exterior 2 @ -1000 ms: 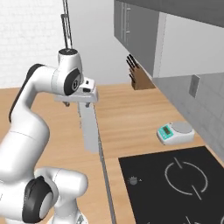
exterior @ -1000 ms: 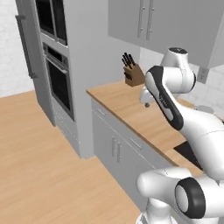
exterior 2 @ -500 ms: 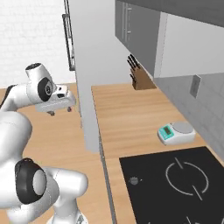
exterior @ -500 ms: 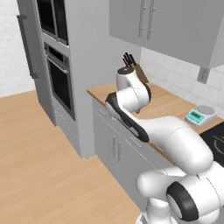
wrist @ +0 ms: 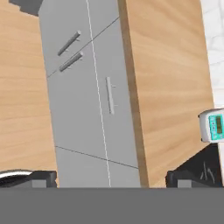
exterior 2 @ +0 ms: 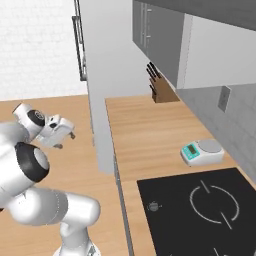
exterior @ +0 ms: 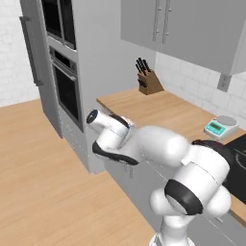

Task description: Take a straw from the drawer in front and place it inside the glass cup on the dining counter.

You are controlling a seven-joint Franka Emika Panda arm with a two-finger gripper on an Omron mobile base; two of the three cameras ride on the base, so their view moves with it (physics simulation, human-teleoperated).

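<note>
I see the wood floor [exterior: 38,187] as the biggest surface; it spreads below the tool [wrist: 111,178] and behind it. The tall grey oven tower [exterior: 65,81] stands to one side of the tool, near it. The long wooden bench [wrist: 168,74] lies beyond the tool, lower than it, and in the hand view its edge runs on the side of my right fingertip [wrist: 192,177]. The black cooktop [exterior 2: 200,210] is set in the bench, far from the tool.

Right ahead of the tool are the grey cabinet fronts [wrist: 72,109] under the bench. The drawer [wrist: 120,61] is the narrow panel directly under the bench edge, straight in front of the tool, and it is closed. Its slim bar handle [wrist: 110,95] is about in the middle between my two fingertips, some way ahead of them and not touched. Two door handles [wrist: 70,52] are further on, on the side of my left fingertip [wrist: 41,177].

The small kitchen scale [exterior 2: 202,151] sits on the bench, well apart from the tool. The knife block [exterior 2: 159,89] stands at the bench's far end.

The tool is released: the fingertips are wide apart and nothing is between them.
</note>
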